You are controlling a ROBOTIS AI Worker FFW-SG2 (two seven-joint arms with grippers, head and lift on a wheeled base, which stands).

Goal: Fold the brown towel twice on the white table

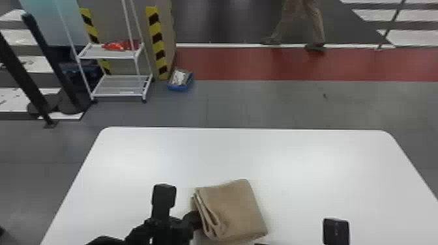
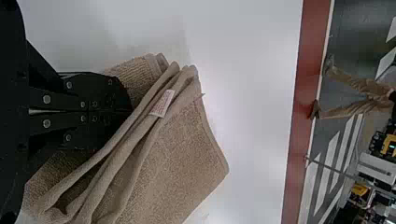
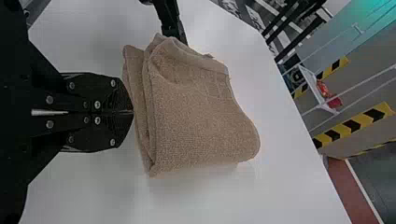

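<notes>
The brown towel (image 1: 233, 208) lies in a folded bundle near the front of the white table (image 1: 293, 156), its layered edges facing left. At those layers is my left gripper (image 1: 196, 219). In the left wrist view the left gripper (image 2: 130, 112) is shut on the towel (image 2: 177, 154), with folds crossing over part of its fingers. Just below the bundle, a bit of my right gripper (image 1: 261, 243) shows at the head view's bottom edge. The right wrist view has the right gripper (image 3: 132, 112) shut, tips against the towel's (image 3: 201, 112) edge; whether they pinch cloth is unclear.
The table's far edge (image 1: 244, 128) runs beyond the towel. A dark part of the right arm (image 1: 336, 230) stands over the table at the right. On the floor behind are a white shelf rack (image 1: 110, 52) and a blue box (image 1: 180, 79).
</notes>
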